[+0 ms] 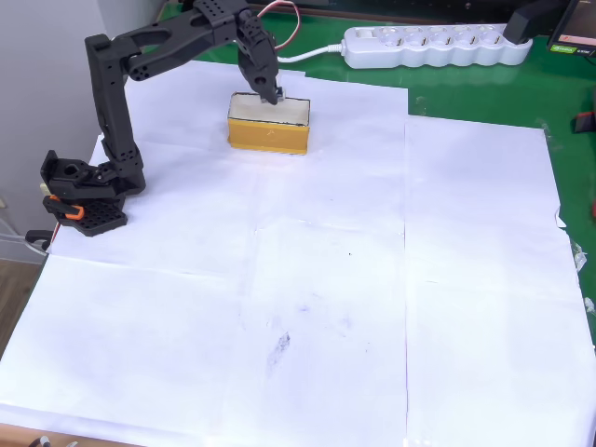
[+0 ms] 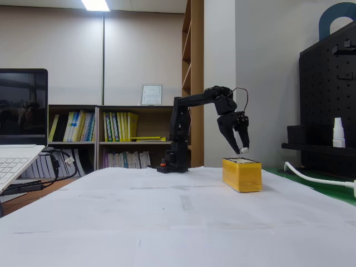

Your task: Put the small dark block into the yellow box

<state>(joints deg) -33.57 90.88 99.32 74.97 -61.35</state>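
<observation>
Your mustard-yellow rectangular box (image 1: 268, 134), cream inside, sits on the white-papered bench (image 1: 372, 279). Black pincer (image 2: 242, 149) hangs just over its rim, jaws slightly parted; something small, possibly the block, shows at the tips, too unclear. White power strip (image 1: 433, 47) lies well apart.

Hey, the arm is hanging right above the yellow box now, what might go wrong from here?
1. In the fixed view the gripper hangs just above the yellow box, with a small pale thing at its tip; I cannot tell if that is the block. Dropped from there, it might bounce out.
2. In the overhead view the gripper sits over the box's far edge, so a drop might land on the paper.
</observation>
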